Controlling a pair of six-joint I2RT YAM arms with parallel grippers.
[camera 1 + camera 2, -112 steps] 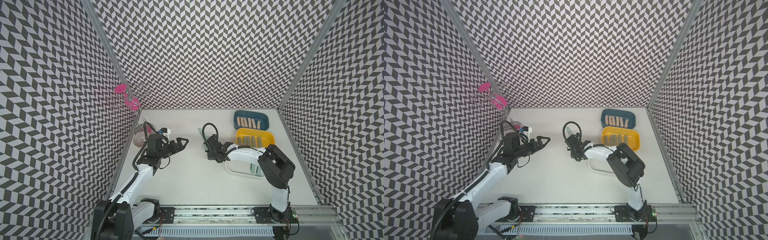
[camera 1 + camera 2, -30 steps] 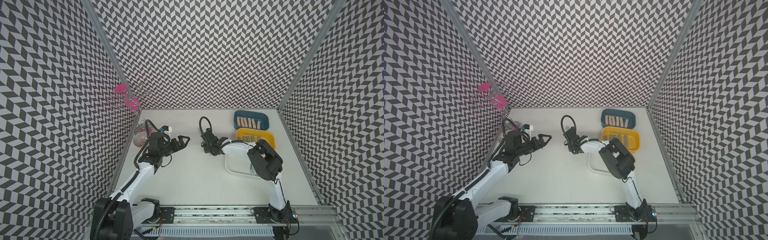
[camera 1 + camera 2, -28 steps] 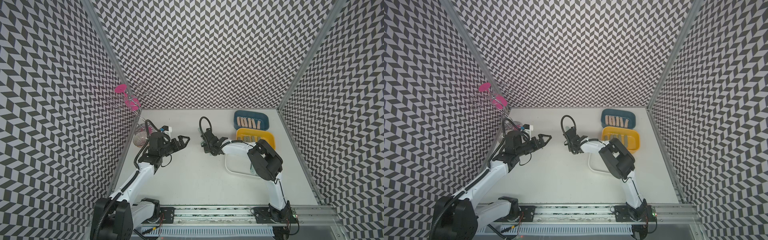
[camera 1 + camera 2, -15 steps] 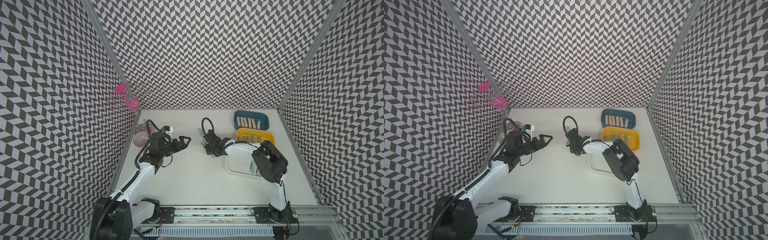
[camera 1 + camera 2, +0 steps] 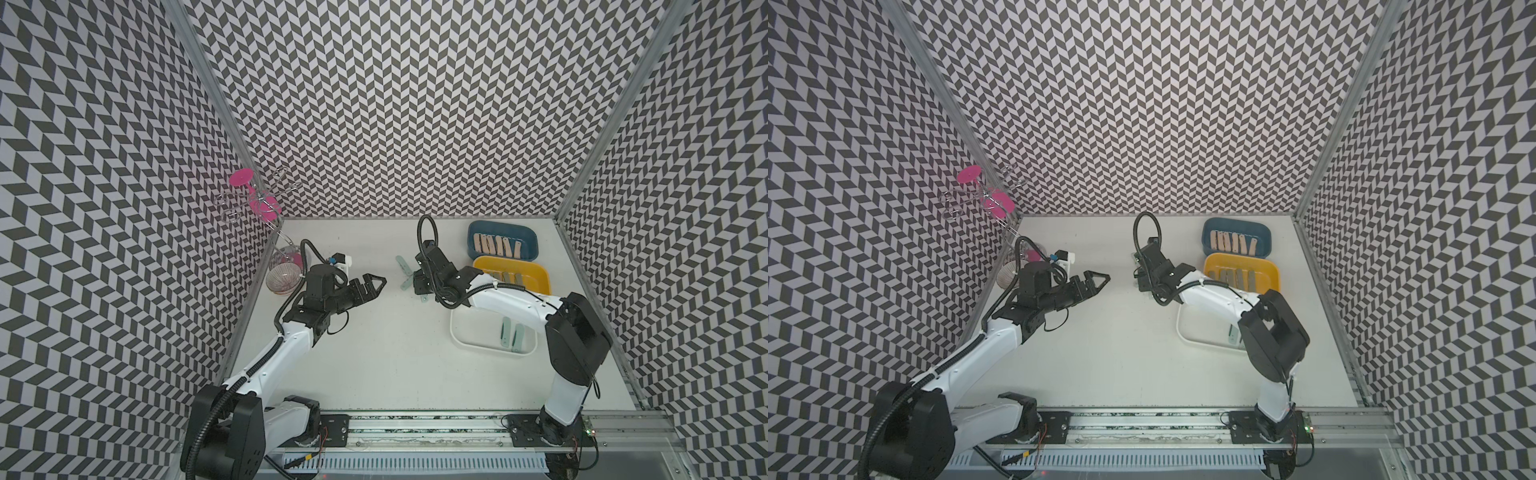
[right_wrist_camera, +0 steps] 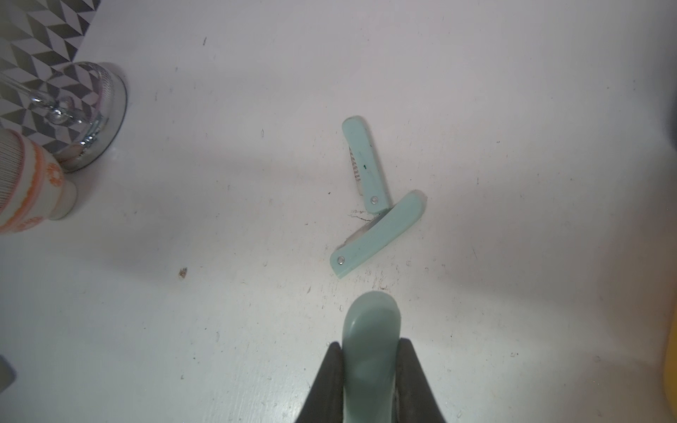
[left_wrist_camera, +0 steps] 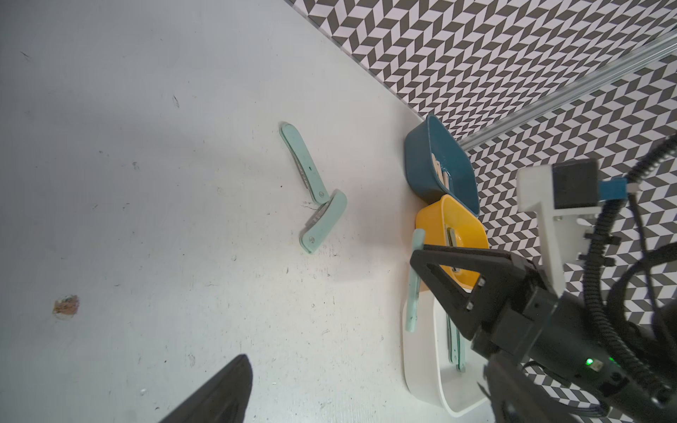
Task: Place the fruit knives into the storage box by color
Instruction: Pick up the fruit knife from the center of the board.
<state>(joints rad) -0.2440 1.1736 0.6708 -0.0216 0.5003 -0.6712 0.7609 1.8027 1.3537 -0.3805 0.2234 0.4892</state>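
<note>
Two mint knives (image 5: pixel 505 334) lie side by side in the white tray (image 5: pixel 454 332), the box nearest you on the right of the table (image 5: pixel 395 365). Next out, your left gripper (image 5: pixel 376 284) hangs over bare tabletop with its jaws spread wide, holding nothing. About level with it, your right gripper (image 6: pixel 370 348) is clamped tight on one held mint knife (image 6: pixel 370 322), whose rounded end sticks out past the fingertips. Just beyond that you have two loose mint knives (image 6: pixel 377 234) flat on the surface, touching where one's riveted end meets the other, set at an angle. Farther back on the right sits the yellow tray (image 5: pixel 540 272) with a row of olive knives (image 5: pixel 507 276), and last, against the rear wall, the blue tray (image 5: pixel 531 245) with a row of peach knives (image 5: pixel 496 246).
</note>
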